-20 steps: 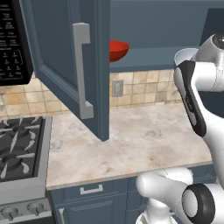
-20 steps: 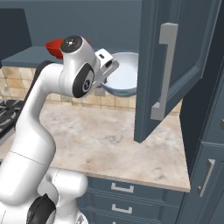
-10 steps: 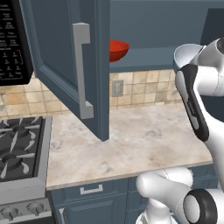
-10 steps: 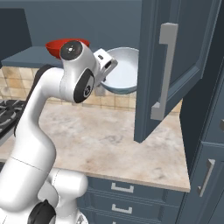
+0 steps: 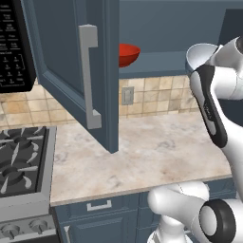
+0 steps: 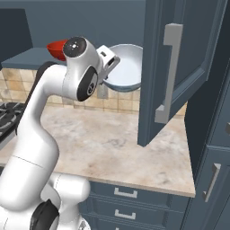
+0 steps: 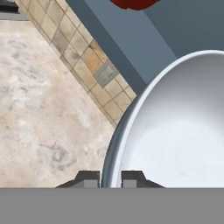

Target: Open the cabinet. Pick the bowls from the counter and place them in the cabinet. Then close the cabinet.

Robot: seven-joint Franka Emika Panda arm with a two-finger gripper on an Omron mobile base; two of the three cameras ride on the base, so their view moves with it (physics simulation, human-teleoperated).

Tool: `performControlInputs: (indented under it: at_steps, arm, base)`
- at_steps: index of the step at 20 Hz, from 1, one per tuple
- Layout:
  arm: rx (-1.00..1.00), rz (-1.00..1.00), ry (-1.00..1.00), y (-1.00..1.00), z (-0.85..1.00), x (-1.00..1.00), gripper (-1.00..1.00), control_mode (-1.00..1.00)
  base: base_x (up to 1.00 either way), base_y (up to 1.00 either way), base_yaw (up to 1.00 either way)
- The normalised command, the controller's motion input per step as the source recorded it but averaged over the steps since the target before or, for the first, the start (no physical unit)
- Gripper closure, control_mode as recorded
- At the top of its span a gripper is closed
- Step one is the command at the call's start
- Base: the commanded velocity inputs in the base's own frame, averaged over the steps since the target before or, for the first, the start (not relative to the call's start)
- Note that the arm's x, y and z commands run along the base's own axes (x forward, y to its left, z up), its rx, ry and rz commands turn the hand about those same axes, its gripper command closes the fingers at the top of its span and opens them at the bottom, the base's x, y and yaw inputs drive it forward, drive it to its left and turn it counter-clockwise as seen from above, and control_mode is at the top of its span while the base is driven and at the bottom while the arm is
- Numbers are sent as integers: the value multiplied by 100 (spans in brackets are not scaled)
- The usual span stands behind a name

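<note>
- Closest in: the gripper (image 7: 111, 178) has its two dark fingertips pinched on the rim of the white bowl (image 7: 175, 131) — one tip on each side of the rim, so it's clamped onto that bowl.
- That bowl is up in the air, well above the worktop (image 5: 142, 152), tipped on its side so its pale inside faces the right base camera (image 6: 123, 67).
- From the left base view you just catch its rim (image 5: 201, 54) poking out behind the arm's upper joint, roughly level with the cabinet's bottom shelf.
- Using the cabinet (image 5: 71, 71) as the reference: both doors are swung open. The left door with its long silver bar handle (image 5: 89, 76) sticks out toward the camera; the right door (image 6: 179, 58) does the same in the other base view.
- The white bowl hangs in front of the cabinet opening, between the two doors, nearer the right one.
- The red bowl (image 5: 127, 54) already sits inside the cabinet on the bottom shelf, toward its left side just past the left door's edge — it also peeks out behind the arm (image 6: 56, 48).
- Below the cabinet: tan tiled backsplash with a wall outlet (image 5: 127, 96).
- Left of the cabinet, the black gas stove (image 5: 23, 161) butts against the worktop, with a black microwave (image 5: 14, 47) above it.
</note>
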Motion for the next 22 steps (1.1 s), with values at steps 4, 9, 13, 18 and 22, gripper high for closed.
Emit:
performControlInputs:
  at_steps: [4, 9, 13, 18, 22]
  arm:
    - [0, 0, -2, 1, 8, 20, 100, -100]
    - [0, 0, -1, 0, 9, 22, 100, -100]
    - [0, 0, 0, 0, 6, 34, 100, -100]
    - [0, 0, 0, 0, 7, 47, 100, -100]
    - [0, 0, 0, 0, 5, 45, 100, -100]
  base:
    - [0, 0, 0]
    - [0, 0, 0]
    - [0, 0, 0]
    - [0, 0, 0]
    - [0, 0, 0]
